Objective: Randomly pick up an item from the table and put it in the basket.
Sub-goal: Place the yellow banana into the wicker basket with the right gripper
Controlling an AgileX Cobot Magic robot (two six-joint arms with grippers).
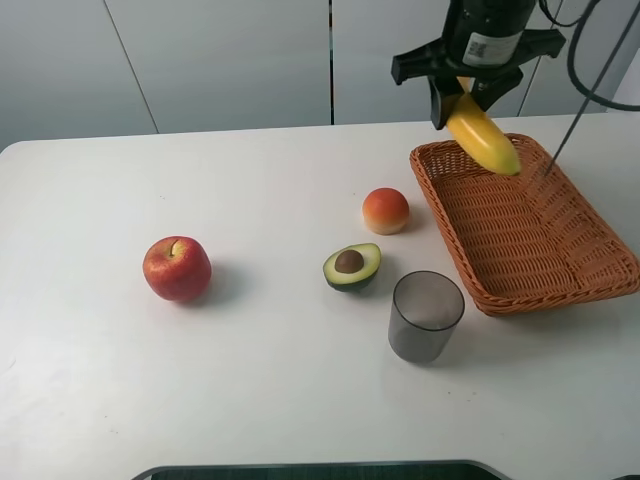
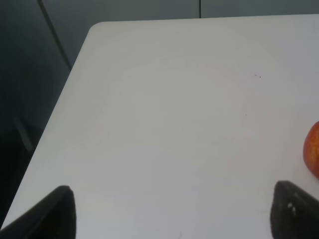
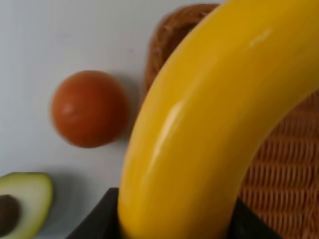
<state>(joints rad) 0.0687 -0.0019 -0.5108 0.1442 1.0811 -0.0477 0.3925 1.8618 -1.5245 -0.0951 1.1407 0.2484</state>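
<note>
My right gripper (image 1: 466, 100) is shut on the yellow banana (image 1: 483, 142) and holds it in the air over the far left end of the woven wicker basket (image 1: 590, 278). The banana hangs down toward the basket, apart from its floor. In the right wrist view the banana (image 3: 199, 124) fills the middle, with the basket (image 3: 284, 174) behind it. My left gripper (image 2: 172, 211) is open and empty over the white table (image 2: 174, 114); it is out of view in the exterior view.
A red apple (image 1: 177, 268) lies at the left, its edge showing in the left wrist view (image 2: 313, 152). A halved avocado (image 1: 352, 266), an orange-red round fruit (image 1: 385, 210) and a grey translucent cup (image 1: 426, 316) stand just left of the basket.
</note>
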